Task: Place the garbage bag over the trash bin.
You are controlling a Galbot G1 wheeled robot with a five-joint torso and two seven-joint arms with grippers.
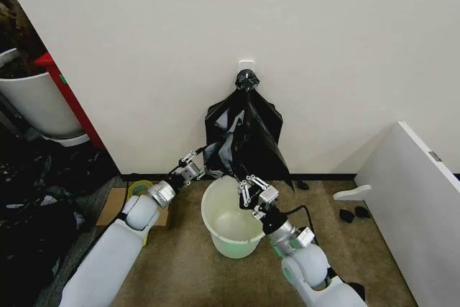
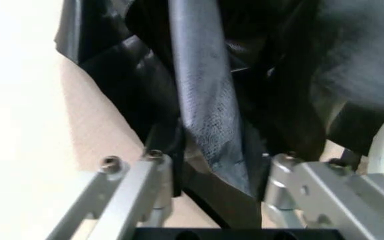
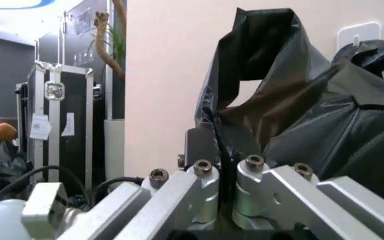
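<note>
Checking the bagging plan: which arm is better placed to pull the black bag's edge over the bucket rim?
Right, probably. The right claw, shut on the glossy crinkly black plastic garbage bag, sits at the round cream-white plastic trash bin rim. The left claw is open around a fold, beside the bin.

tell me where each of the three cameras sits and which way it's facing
Head view: from the robot's head, looking down at the trash bin by the wall; both arms show, left tool and right tool at the garbage bag.
Left wrist view: on the left wrist, facing the garbage bag between its open fingers.
Right wrist view: on the right wrist, facing bag and wall; right tool pinches it.
All three share the bag.
</note>
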